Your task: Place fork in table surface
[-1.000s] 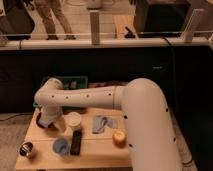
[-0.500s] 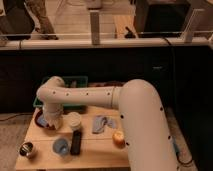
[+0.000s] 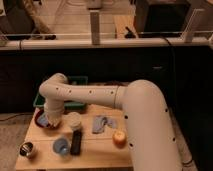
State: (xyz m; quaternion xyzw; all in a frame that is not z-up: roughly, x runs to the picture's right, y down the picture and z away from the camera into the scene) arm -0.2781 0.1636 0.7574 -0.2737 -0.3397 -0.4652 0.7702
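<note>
My white arm reaches across the light wooden table surface (image 3: 100,156) to its back left corner. There my gripper (image 3: 50,120) points down into a red bowl (image 3: 40,119), just in front of the green tray (image 3: 76,81). It is shut. The wrist covers what lies between the fingers, and the fork is hidden from view.
A white cup (image 3: 74,120) stands right beside the gripper. In front of it lie a black remote (image 3: 76,141) and a blue cup (image 3: 61,146), with a metal can (image 3: 27,149) at the front left. A grey-blue cloth (image 3: 102,123) and an orange (image 3: 118,137) sit mid-table.
The gripper has closed while staying low over the red bowl. The arm's upper part has shifted slightly. Nothing on the table has moved.
</note>
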